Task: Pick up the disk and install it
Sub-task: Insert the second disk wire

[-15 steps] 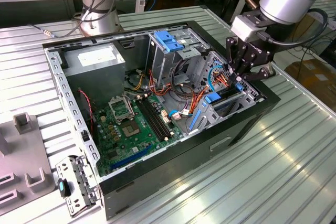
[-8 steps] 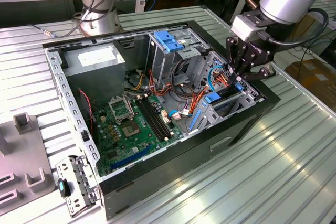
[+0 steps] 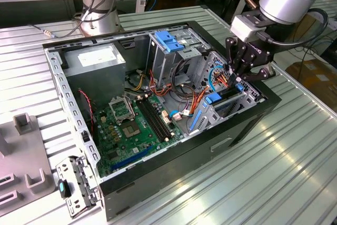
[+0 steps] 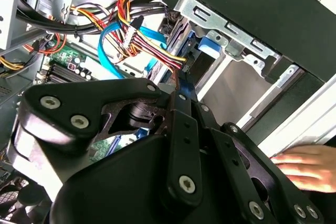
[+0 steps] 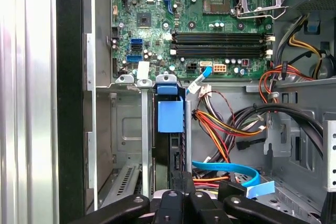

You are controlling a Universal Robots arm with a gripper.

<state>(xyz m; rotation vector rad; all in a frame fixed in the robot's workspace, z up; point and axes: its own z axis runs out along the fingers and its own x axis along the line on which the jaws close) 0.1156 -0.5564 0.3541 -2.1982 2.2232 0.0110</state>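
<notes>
The disk point(image 3: 213, 99) stands on edge in the metal drive bay at the front right corner of the open computer case point(image 3: 174, 167). Its blue rails and end tab point(image 5: 169, 115) show in the first wrist view, with the dark slab running back toward me. In the second wrist view the blue tab point(image 4: 209, 45) sits by the bay's metal bracket. My gripper point(image 3: 240, 81) hangs over the bay's right end in the exterior view. The black fingers point(image 4: 181, 103) are pressed together with no gap, tips point(image 5: 184, 178) at the near end of the disk.
Bundles of red, yellow and blue cables point(image 5: 226, 124) crowd beside the bay. The green motherboard point(image 3: 131, 125) lies on the case floor, and a grey cage with a light-blue latch point(image 3: 169, 40) stands behind. A person's hand point(image 4: 310, 167) rests outside the case wall. A second arm's base point(image 3: 100, 3) stands behind.
</notes>
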